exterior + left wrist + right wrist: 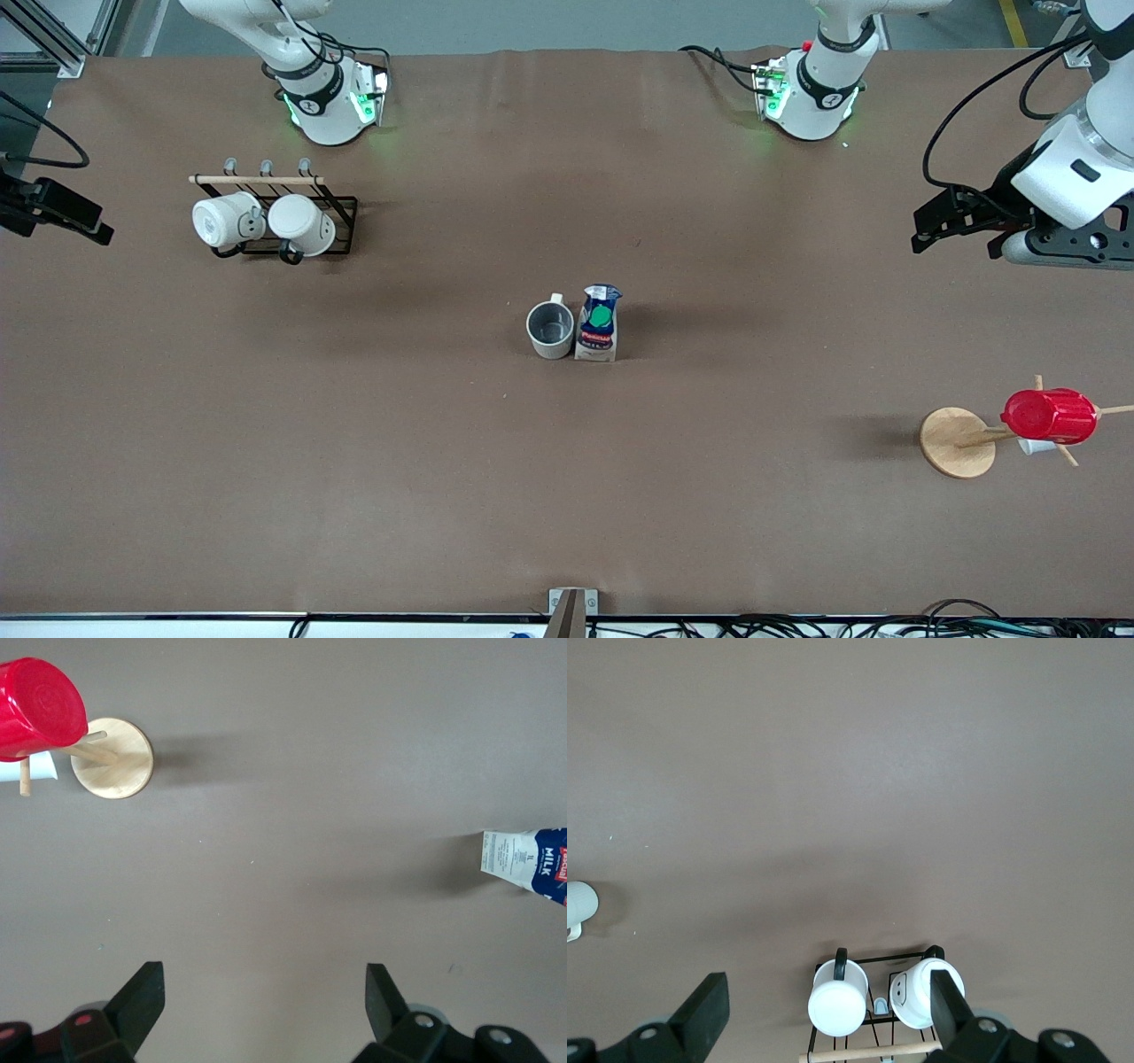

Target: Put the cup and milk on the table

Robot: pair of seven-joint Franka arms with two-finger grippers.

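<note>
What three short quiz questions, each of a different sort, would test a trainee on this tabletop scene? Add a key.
1. True or false: the small beige-grey mug stands beside the dark blue and white gable-top milk carton on the brown table.
2. The red ribbed plastic cup hangs on: A) the black wire rack, B) the wooden peg stand, C) the left gripper.
3. How many white mugs hang on the black wire rack?

Key: 1 true; 2 B; 3 two. The left gripper and the right gripper are open, holding nothing.
</note>
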